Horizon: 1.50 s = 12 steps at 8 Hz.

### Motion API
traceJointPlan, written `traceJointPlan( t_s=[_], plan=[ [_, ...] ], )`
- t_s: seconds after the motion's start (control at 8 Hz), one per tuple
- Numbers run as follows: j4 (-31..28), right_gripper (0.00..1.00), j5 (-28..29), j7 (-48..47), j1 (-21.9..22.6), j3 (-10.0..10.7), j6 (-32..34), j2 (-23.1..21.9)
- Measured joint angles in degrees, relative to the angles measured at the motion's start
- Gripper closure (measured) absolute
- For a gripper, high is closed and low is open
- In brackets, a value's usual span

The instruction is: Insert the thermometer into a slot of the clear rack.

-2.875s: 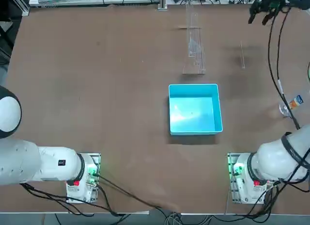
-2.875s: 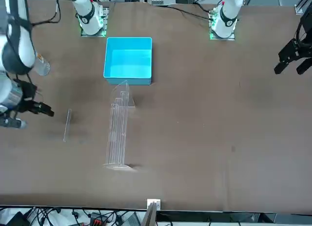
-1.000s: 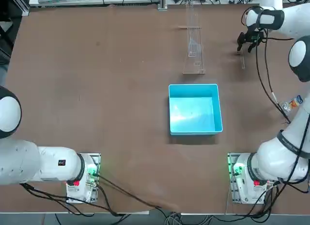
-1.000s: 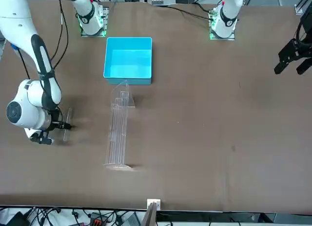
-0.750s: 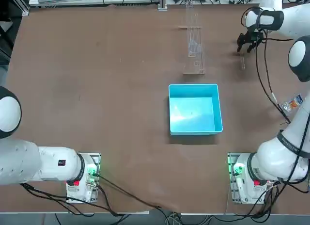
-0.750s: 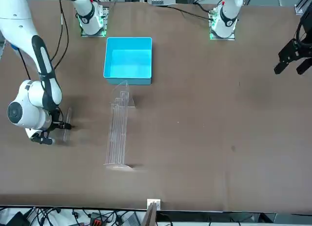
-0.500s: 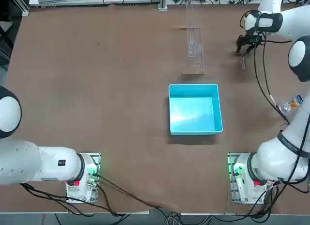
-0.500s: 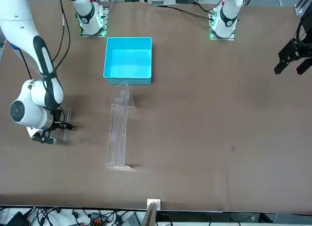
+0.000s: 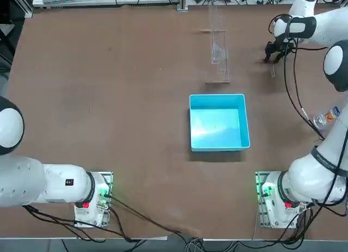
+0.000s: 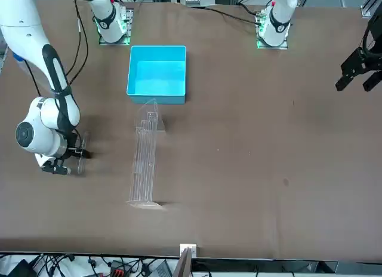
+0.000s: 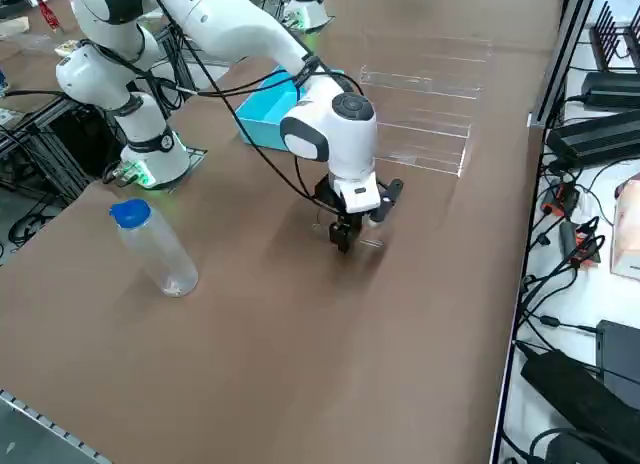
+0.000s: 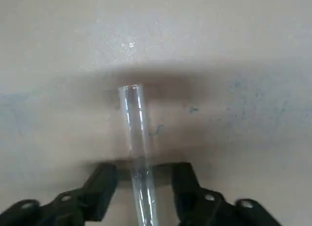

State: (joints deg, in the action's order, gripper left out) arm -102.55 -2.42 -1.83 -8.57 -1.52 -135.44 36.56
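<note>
The right gripper (image 12: 144, 184) is low at the far right part of the surface (image 9: 109, 100), fingers (image 12: 100, 184) spread either side of the thermometer (image 12: 138, 138), which lies flat between them with bare surface all round. Toward the clear rack (image 9: 217, 45), near the far edge, the path is unobstructed. The blue bin (image 9: 219, 123) stands just nearside of the rack, at mid-surface. A bottle (image 11: 155, 246) stands near the right edge, well apart. Cables (image 9: 296, 94) trail along the right side.

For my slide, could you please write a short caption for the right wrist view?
Right gripper lowered to the table, fingers open on either side of the thermometer, not yet closed on it.
</note>
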Motion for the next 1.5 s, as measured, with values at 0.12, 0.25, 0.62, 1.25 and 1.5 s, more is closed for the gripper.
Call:
traceJointPlan(
  t_s=[0.12,0.25,0.62,1.25,1.5],
  plan=[
    [0.0,0.42,0.0,0.0,0.0,0.0,0.0,0.0],
    [0.0,0.51,0.0,0.0,0.0,0.0,0.0,-0.1],
    [0.0,0.74,0.0,0.0,0.0,-0.1,0.0,-0.3],
    [0.6,0.78,0.0,0.0,0.3,-0.8,2.3,-1.5],
    [1.3,0.78,0.0,0.1,0.5,-1.8,5.7,-4.5]
  ],
)
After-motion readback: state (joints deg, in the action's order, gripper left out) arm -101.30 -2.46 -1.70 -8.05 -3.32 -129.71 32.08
